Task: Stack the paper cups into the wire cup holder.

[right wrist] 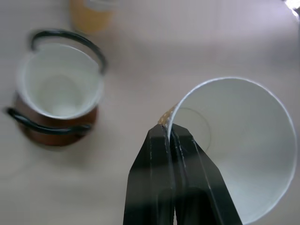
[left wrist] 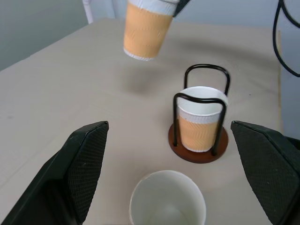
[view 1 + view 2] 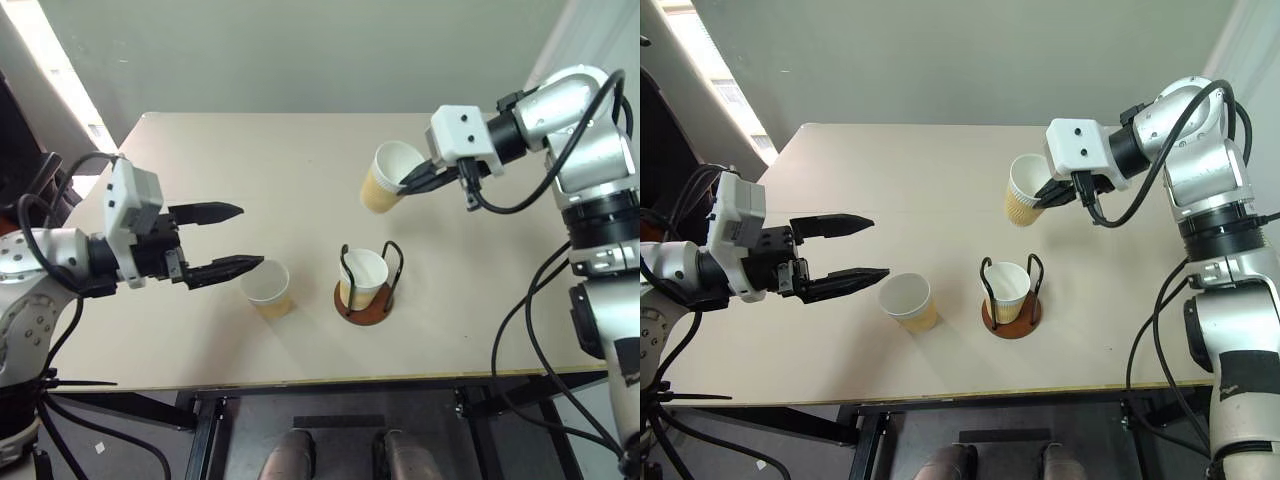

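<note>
Raised cup (image 3: 390, 178) pinched at rim, clear of table (image 3: 200, 170).
Right gripper (image 3: 412, 182) clamped on that cup's rim, one finger inside, one outside; cup hangs tilted in the air, at about 12 o'clock from the holder (image 3: 366, 292). Holder stands near table's front edge with one cup (image 3: 362, 277) seated upright inside the wire loops. Third cup (image 3: 267, 288) stands upright on table at holder's 9 o'clock, near but apart. Left gripper (image 3: 228, 240) farther out at 9 o'clock, fingers wide apart, holding nothing, tips just beside that cup.
</note>
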Available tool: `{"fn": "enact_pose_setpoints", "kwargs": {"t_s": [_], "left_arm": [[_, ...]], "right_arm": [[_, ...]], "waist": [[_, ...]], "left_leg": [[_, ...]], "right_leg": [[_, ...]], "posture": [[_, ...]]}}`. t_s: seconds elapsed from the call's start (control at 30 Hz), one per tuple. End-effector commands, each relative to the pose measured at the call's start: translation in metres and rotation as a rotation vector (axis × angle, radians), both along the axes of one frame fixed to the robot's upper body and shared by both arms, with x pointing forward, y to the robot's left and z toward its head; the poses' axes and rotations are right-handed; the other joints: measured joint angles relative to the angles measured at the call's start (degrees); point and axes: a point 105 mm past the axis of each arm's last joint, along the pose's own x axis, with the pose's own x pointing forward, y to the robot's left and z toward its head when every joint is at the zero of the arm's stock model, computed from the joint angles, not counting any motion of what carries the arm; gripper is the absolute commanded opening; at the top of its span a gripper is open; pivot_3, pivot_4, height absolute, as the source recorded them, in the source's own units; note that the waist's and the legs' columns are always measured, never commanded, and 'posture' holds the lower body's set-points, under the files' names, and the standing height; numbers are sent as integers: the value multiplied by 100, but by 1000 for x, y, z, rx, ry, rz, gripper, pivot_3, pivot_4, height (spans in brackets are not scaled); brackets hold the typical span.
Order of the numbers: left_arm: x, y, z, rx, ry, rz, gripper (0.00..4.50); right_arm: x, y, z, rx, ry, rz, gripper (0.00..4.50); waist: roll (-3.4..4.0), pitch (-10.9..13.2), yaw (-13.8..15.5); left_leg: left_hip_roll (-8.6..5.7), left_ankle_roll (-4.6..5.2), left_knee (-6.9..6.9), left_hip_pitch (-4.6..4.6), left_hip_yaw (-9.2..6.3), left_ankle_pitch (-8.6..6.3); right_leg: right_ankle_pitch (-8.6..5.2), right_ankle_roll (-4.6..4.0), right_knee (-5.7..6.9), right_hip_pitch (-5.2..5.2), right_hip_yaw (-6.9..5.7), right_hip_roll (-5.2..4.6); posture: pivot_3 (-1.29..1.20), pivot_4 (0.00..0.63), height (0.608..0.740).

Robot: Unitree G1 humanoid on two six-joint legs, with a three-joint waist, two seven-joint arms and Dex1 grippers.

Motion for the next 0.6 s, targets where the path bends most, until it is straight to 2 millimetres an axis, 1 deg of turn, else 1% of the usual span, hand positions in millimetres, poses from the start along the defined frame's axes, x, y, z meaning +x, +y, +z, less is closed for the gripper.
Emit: {"fn": "enact_pose_setpoints", "kwargs": {"t_s": [0.03,0.1,0.17,0.43,0.6], "left_arm": [[-5,-4,6,17,-11,-42,4500],[-5,-5,4,18,-4,-50,4500],[-4,-5,3,21,0,-52,4500],[-5,-5,-2,34,12,-53,4500],[-8,-5,-2,35,19,-62,4500]], "right_arm": [[-27,13,17,22,-13,106,25],[-42,19,12,10,27,168,25],[-49,23,6,-8,46,194,25],[-62,27,-14,-61,114,240,25],[-61,25,-21,-86,125,232,25]], "waist": [[2,1,-3],[1,1,-4],[-1,0,-7],[-2,-1,-17],[-2,-1,-17]], "left_leg": [[0,0,0,3,0,3],[3,-1,-3,9,0,9],[13,-4,-3,20,0,11],[33,-6,-2,29,0,18],[33,-2,-2,28,2,13]], "right_leg": [[0,0,4,0,1,0],[0,0,8,1,3,5],[-1,-2,8,9,4,16],[-1,-13,10,12,8,37],[-4,-19,9,12,8,39]], "posture": [[0,150,740],[0,150,740],[0,150,740],[0,150,740],[0,150,740]]}}
